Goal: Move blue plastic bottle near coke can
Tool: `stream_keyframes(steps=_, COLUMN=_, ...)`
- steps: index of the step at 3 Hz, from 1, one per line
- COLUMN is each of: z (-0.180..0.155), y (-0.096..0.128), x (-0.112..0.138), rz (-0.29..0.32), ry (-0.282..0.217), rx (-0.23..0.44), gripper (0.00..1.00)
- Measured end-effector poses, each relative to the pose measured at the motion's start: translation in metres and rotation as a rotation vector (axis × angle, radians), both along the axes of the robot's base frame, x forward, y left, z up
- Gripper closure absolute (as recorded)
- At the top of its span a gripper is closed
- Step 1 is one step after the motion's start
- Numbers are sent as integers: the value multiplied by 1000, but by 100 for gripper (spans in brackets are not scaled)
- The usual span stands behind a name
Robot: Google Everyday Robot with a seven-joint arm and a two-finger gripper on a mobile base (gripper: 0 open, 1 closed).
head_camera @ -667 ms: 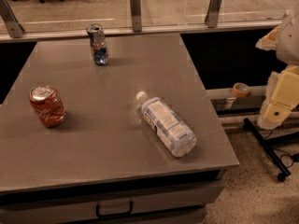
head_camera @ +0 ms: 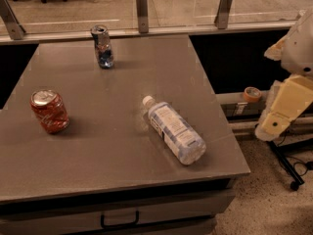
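The blue plastic bottle (head_camera: 174, 131) lies on its side near the table's right front, with its white cap pointing to the back left. The coke can (head_camera: 49, 111), red and dented, stands upright at the table's left side, well apart from the bottle. My gripper (head_camera: 285, 107) shows as cream-coloured parts at the right edge of the view. It is off the table, to the right of the bottle, and holds nothing that I can see.
A slim silver-blue can (head_camera: 103, 46) stands upright at the table's back. The grey table (head_camera: 122, 82) has a drawer handle (head_camera: 120, 221) at its front. A roll of tape (head_camera: 252, 94) lies on a rail to the right. A glass railing runs behind the table.
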State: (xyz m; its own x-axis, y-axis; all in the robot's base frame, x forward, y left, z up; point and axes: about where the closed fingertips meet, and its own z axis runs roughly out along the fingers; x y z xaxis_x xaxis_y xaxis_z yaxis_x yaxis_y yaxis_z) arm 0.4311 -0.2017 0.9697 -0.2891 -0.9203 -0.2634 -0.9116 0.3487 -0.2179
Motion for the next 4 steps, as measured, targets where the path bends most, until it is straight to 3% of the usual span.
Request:
stream_keyframes(steps=1, z=-17, y=33, x=-11, rz=-127, ry=34, rx=109, gripper=0)
stream_keyframes(steps=2, z=-38, y=69, x=-13, rz=-226, ry=42, rx=150, gripper=0)
stream_keyframes(steps=3, z=-42, y=72, x=-13, rz=-294, ry=58, rx=173, gripper=0)
stream_keyframes(steps=4, z=-43, y=75, x=-14, rz=-272, ry=75, rx=169, gripper=0)
